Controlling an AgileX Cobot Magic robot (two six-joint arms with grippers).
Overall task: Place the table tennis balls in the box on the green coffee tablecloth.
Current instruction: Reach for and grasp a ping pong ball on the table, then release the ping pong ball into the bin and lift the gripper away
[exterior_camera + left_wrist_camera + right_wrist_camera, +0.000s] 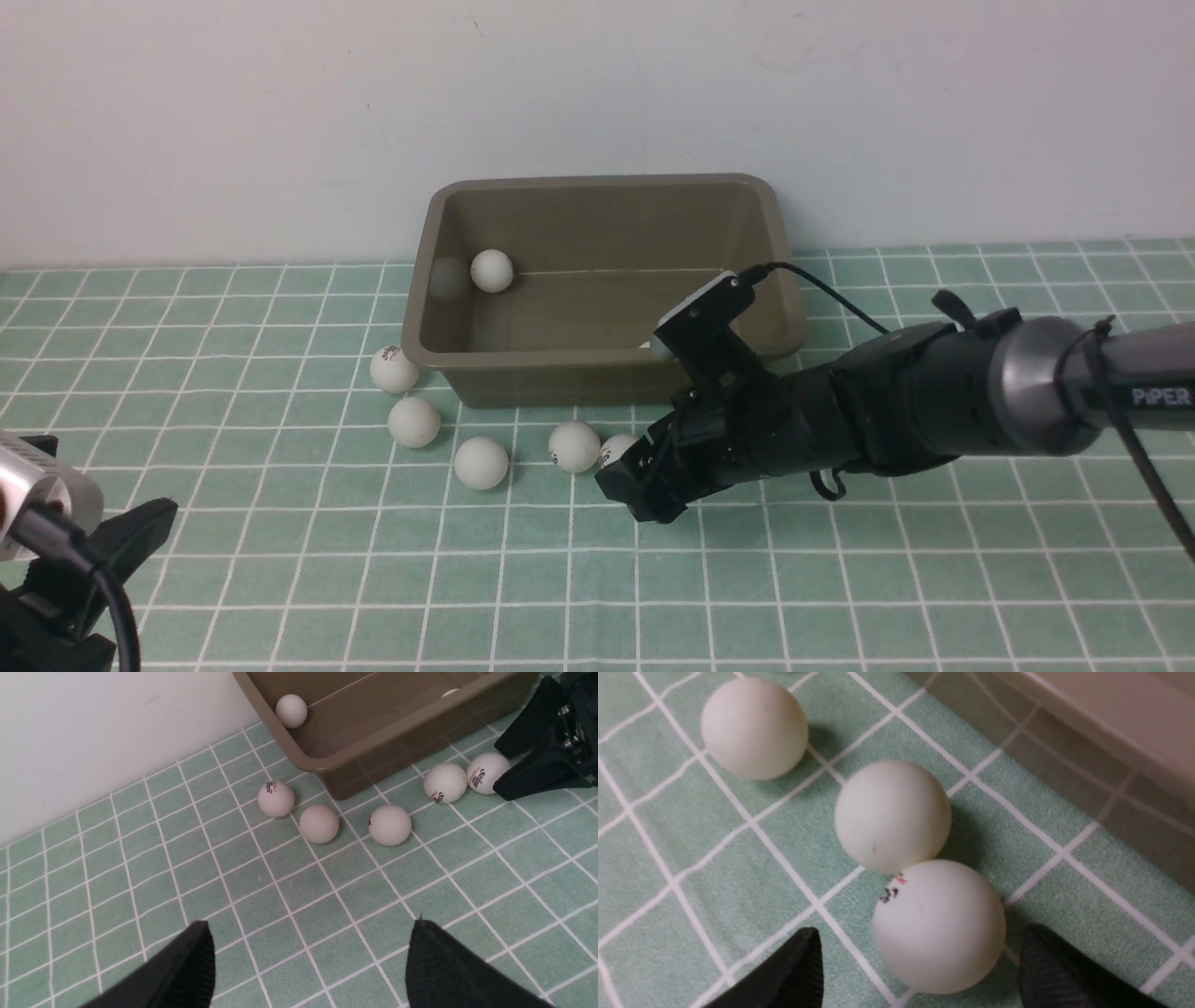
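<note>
Front: right gripper (624, 464) low at ctr, five table tennis balls (482, 463) on the green coffee tablecloth (840, 579) below the box (560, 383) (two inside, upper left and right end).

L wrist: left gripper (308, 961) gapes, empty, at bottom edge.

R wrist: jaws wide astride lowest ball (938, 926), unclamped. It looks light and slick, likely to roll, so pinch across its widest part. Box wall crowds upper right; open cloth at left.

We list the table tennis balls (892, 816): white plastic, smooth, matt, some with a small dark print.
We list the box (597, 381): olive-brown plastic, smooth, with a faint sheen that mirrors a ball on its inner wall.
We list the green coffee tablecloth (840, 579): mint-green cloth, matt, with a fine fuzzy nap and thin white lines.
We list the right gripper (920, 931): black, matt, its pads (798, 970) finely ribbed.
We list the right arm (896, 401): black matt casing, with a collar (1041, 383) of dull grey metal.
</note>
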